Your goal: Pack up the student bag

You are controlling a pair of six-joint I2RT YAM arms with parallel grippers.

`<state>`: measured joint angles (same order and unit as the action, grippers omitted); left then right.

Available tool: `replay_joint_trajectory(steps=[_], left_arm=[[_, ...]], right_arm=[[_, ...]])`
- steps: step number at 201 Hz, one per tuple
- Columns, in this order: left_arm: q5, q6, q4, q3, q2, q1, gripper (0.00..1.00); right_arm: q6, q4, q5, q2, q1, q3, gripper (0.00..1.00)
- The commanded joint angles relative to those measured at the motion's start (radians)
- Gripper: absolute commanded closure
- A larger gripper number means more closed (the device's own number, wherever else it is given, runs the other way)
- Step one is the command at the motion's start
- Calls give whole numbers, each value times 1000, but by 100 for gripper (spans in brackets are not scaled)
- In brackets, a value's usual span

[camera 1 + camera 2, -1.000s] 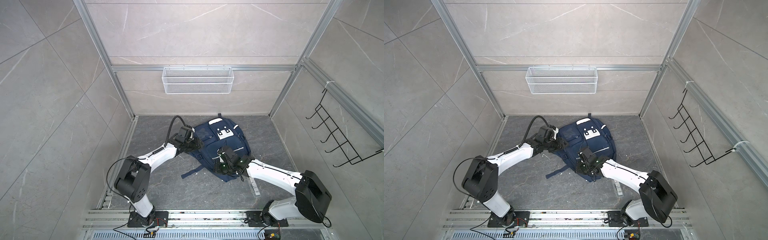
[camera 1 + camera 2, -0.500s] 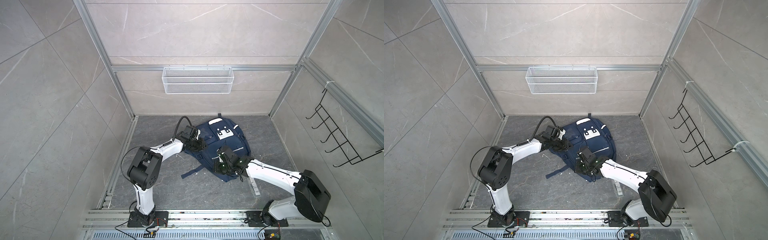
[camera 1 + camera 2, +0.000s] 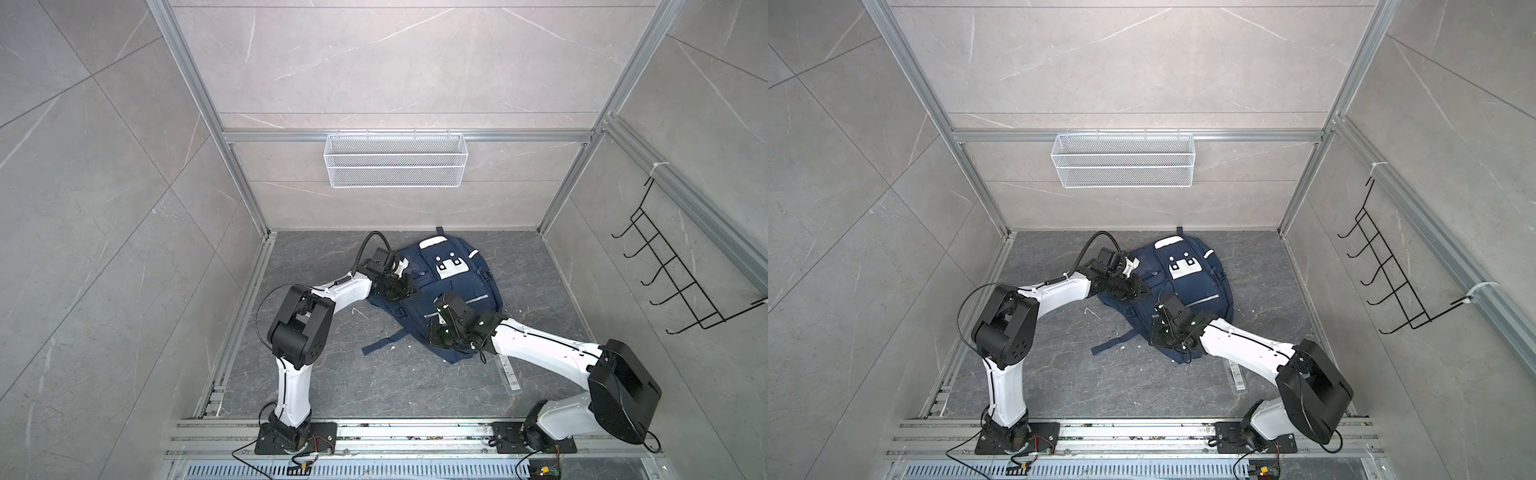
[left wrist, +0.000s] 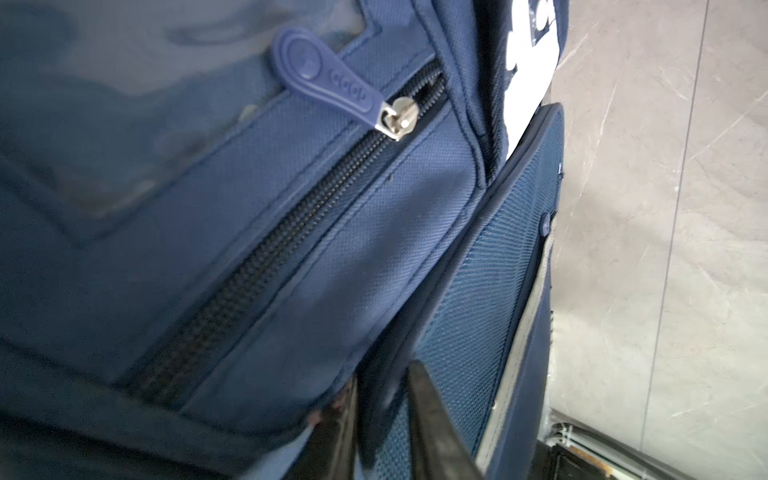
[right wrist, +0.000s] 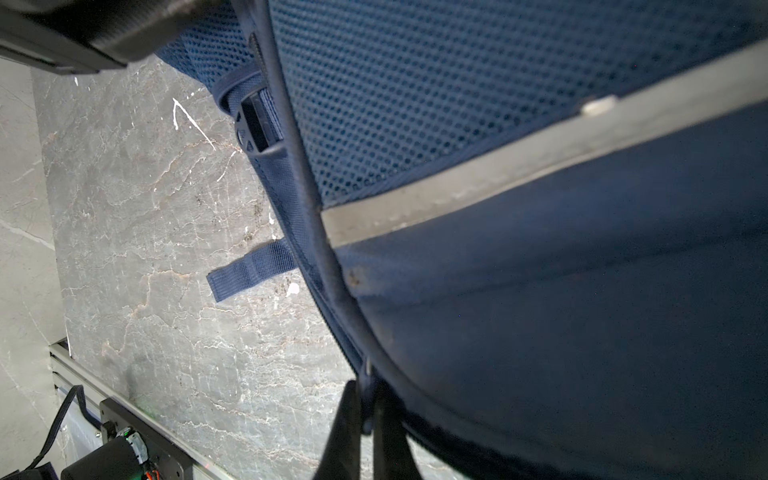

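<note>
Currently: navy student bag on tabletop; left fingers narrowed onto its piped seam; right fingers pinched tight on its edge piping.

White wire basket, black hook rack

The student bag lies on the floor, the left gripper on its left side, the right gripper at its front, a basket on the wall behind.
</note>
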<state>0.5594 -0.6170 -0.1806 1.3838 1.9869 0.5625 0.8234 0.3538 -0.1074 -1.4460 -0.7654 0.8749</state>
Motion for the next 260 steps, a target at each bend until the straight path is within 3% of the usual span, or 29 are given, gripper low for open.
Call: replay_joint_trajectory(steps=[1,15,65,94,132,178,260], left_arm=[[16,31,-8,23,-1,0,90],[10,24,-1,10,-17,-5,100],[-47,-49,75,-161,-137,-83,100],[-118,-214,230,-387,-257,-142,100],[-262,-430,456,-656,-414,-103,100],[-316,-478,469,-643,-453,-45,100],[-315,-463,411,-655,-506,-35,100]], right_arm=[[-4,8,7,5,-12,4,100],[-9,19,16,7,-12,11,100],[-29,44,32,3,-8,43,100],[-46,35,12,-37,-7,80,100],[-63,15,-52,-102,-30,136,100],[-79,31,-49,-194,-124,226,100],[-74,11,-29,-345,-130,417,100]])
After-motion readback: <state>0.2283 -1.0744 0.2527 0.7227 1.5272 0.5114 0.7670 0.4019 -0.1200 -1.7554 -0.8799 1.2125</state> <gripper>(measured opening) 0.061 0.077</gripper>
